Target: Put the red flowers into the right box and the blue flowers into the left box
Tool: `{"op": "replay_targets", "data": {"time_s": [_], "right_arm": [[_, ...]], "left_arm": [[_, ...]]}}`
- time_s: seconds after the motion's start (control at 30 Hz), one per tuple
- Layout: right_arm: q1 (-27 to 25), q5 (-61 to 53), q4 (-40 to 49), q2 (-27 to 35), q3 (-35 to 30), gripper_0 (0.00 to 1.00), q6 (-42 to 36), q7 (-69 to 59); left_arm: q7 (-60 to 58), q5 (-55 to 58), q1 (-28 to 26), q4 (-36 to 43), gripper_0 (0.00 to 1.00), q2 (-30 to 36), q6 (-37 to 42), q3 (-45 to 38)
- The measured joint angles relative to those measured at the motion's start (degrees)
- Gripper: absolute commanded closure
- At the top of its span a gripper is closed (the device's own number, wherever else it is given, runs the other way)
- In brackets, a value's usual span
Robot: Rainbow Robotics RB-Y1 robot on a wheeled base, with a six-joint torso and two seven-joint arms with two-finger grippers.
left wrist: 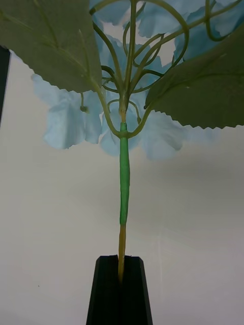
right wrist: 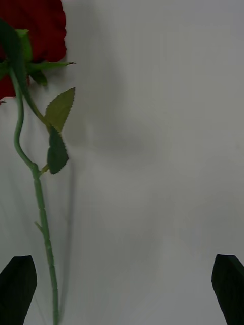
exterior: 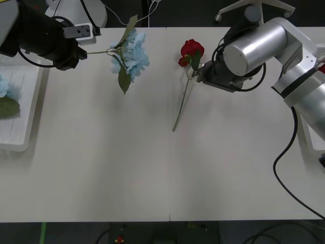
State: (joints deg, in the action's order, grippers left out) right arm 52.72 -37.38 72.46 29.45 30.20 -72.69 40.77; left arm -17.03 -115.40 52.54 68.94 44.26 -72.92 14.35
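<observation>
The left gripper point(left wrist: 120, 284), clamped on the blue hydrangea point(exterior: 133, 51) stem, carries it toward the left tray point(exterior: 23, 132), while the right gripper point(right wrist: 122, 289), fingers spread, brackets the red rose point(exterior: 191, 50) stem lying on the table point(exterior: 152, 168).

White bench point(exterior: 152, 173) w/ a faint centre seam, lit evenly w/ soft shadows. Dark floor point(exterior: 76, 233) along the near edge, a green tape strip point(exterior: 43, 231) on it. Cables point(exterior: 127, 18) and a white chair base point(exterior: 254, 10) beyond the far edge.
</observation>
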Motion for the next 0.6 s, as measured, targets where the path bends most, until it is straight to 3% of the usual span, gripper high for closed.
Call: {"op": "replay_targets", "data": {"time_s": [0.1, 0.33, 0.6], "right_arm": [[0.0, 2.7, -1.7, -3.3, 0.0, 0.0, 1.7, -0.9], [0.0, 9.8, -7.7, -10.5, 0.0, 0.0, 7.1, -1.0], [0.0, 13.3, -12.6, -15.9, 0.0, 0.0, 11.3, -1.2]], "left_arm": [[-3.9, 2.0, -1.9, -0.1, 1.0, 1.4, -0.3, -5.6], [-27.4, 3.0, -9.9, -0.1, 1.0, 8.7, -0.3, -17.1], [-31.0, -4.4, -19.0, -0.1, 1.0, 12.7, -0.3, -30.7]]}}
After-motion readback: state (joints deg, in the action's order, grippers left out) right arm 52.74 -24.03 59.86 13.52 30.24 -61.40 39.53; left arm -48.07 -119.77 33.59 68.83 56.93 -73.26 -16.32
